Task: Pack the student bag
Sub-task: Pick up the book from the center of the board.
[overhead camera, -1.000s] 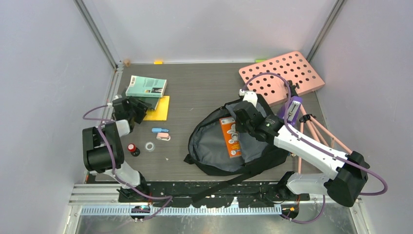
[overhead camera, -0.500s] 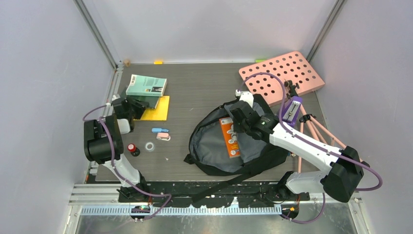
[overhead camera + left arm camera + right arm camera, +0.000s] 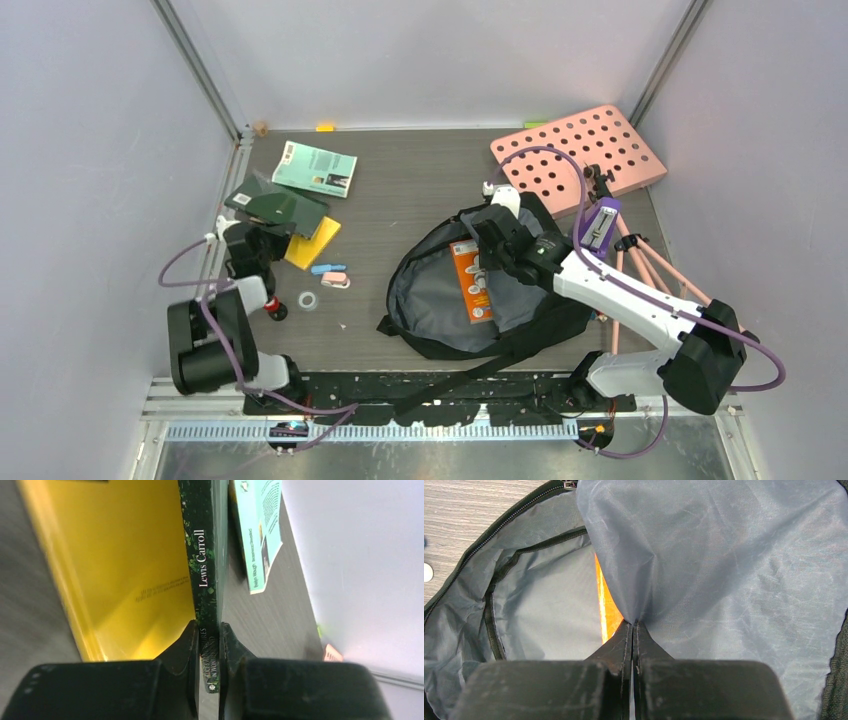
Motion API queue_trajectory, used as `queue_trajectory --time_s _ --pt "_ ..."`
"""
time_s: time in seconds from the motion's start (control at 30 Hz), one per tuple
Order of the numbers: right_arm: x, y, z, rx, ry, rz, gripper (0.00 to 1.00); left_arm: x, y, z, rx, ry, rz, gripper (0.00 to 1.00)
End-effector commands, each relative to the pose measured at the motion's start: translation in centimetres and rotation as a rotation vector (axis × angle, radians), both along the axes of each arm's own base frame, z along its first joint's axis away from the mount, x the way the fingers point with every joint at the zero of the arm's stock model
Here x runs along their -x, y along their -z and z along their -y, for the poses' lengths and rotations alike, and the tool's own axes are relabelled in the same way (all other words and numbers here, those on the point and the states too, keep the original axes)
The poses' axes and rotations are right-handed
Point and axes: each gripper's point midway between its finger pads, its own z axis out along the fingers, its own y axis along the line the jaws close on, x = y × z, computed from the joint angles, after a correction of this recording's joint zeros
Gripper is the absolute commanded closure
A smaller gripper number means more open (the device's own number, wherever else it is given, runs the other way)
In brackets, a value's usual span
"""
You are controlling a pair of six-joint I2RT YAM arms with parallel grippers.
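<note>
The student bag (image 3: 520,322) lies open at the table's centre right, grey lining up, with an orange book (image 3: 472,281) inside. My right gripper (image 3: 488,232) is at the bag's far rim, shut on a fold of the grey lining (image 3: 724,555) and holding it up; its fingertips (image 3: 631,625) meet on the cloth beside the orange book (image 3: 606,607). At the far left my left gripper (image 3: 258,232) is shut on the spine of a dark green book (image 3: 276,204). The spine (image 3: 204,555) is clamped between the left gripper's pads (image 3: 206,640).
A yellow book (image 3: 314,241) lies under the green one and a teal book (image 3: 316,168) lies beyond it. A blue marker, a small pink (image 3: 336,281) stapler, a tape roll (image 3: 308,300) and a red-capped item (image 3: 271,306) sit between. A pink holed board (image 3: 578,155) and a purple metronome (image 3: 600,226) are far right.
My left gripper closed on the green book and rose a little, tilting the book. The teal book slid off toward the back wall and the yellow book turned. The right arm barely moved.
</note>
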Motion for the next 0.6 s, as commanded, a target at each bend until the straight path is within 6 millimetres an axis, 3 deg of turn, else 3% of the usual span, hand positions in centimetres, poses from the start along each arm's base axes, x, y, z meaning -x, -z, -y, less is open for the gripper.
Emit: queue_trajectory --time_s 0.0,0.27,0.57 --pt "-1.6 -4.4 -1.4 -0.106 0.008 0.116 1.0 3.2 -2.1 -1.5 -0.159 -0.046 -0.023 1.0" --pt "-1.3 -4.8 -1.1 -0.117 0.009 0.125 1.0 8.5 -8.5 -0.8 -0.364 0.038 -0.082 1.0" --pt "-0.9 -5.3 -0.5 -0.108 0.004 0.138 1.0 8.5 -14.7 4.3 -0.444 0.433 -0.099 1.0"
